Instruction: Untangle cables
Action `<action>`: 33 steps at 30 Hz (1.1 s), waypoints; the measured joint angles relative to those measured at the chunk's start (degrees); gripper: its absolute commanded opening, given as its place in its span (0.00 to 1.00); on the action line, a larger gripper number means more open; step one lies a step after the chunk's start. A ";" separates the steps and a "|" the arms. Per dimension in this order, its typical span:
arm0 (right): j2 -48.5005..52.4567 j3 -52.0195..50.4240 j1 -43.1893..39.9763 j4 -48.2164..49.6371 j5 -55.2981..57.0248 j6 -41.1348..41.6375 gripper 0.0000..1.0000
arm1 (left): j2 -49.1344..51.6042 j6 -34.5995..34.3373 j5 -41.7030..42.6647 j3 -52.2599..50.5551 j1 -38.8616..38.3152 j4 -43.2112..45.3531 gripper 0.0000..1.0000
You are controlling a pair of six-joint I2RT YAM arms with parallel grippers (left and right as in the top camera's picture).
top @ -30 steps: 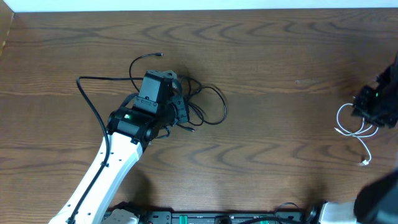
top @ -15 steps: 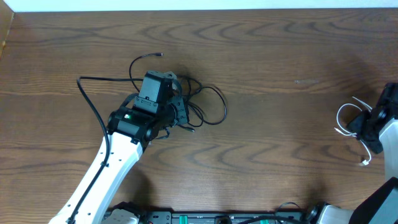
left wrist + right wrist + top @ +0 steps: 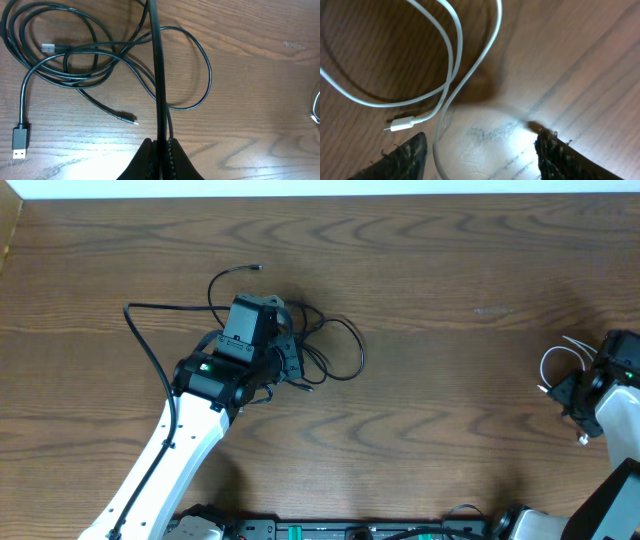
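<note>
Wooden worktop (image 3: 450, 270), dark brown grain, seen from above.

Black cables (image 3: 320, 345): a loose tangle of thin cords lying left of centre. One strand arcs up to a small plug end (image 3: 258, 269) on the far side. The left wrist view shows overlapping loops (image 3: 75, 60), a flat plug at the near left (image 3: 19, 142), and a small bare tip (image 3: 132, 121) lying free among the loops.

Left hand (image 3: 285, 345): set over the tangle, clenched on one black cable (image 3: 159, 75), which runs taut and straight away from its fingertips (image 3: 172, 155) across the other loops.

White cable (image 3: 560, 365): lying at the right edge of the worktop, well apart from the black tangle, in a few open curves. The right wrist view shows two strands running side by side (image 3: 451, 60) and a small white plug end (image 3: 402, 123) (flat on the wood).

Right hand (image 3: 580, 395): just beside the white cable, released, fingers (image 3: 405, 157) spread apart with bare wood between them and one white strand crossing near the left finger; nothing grasped.
</note>
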 measured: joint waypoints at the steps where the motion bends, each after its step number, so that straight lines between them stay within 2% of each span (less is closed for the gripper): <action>1: 0.00 -0.04 -0.02 0.17 -0.74 -0.17 0.40 | 0.00 0.00 0.00 0.00 0.00 -0.04 0.07; 4: 0.00 -0.04 0.00 -0.09 -1.97 0.55 0.34 | 0.00 0.00 0.00 0.00 0.00 -0.20 0.07; 7: 0.00 -0.13 0.00 -3.41 -3.37 1.05 0.39 | 0.00 0.00 0.00 0.00 0.00 -0.24 0.07; 12: 0.00 -1.55 0.00 -5.90 -4.57 3.23 0.36 | 0.00 0.00 0.00 0.00 0.00 -0.24 0.07; 16: 0.00 -3.15 0.00 -5.79 -5.03 5.18 0.25 | 0.00 0.00 -0.02 0.00 0.00 -0.24 0.08; 22: 0.00 -3.32 0.00 -4.48 -5.95 6.29 0.03 | 0.00 0.00 0.00 0.00 0.00 -0.55 0.07; 24: 0.00 -3.32 0.00 -3.93 -6.27 6.45 0.01 | 0.00 0.00 0.00 0.00 0.00 -0.61 0.08; 27: 0.00 -3.39 -0.02 -0.46 -6.99 6.54 0.01 | 0.00 0.00 0.00 0.00 0.00 -0.66 0.08; 33: 0.00 -3.65 -0.07 13.77 -8.09 6.56 0.01 | 0.00 0.00 -0.02 0.00 0.00 -1.51 0.07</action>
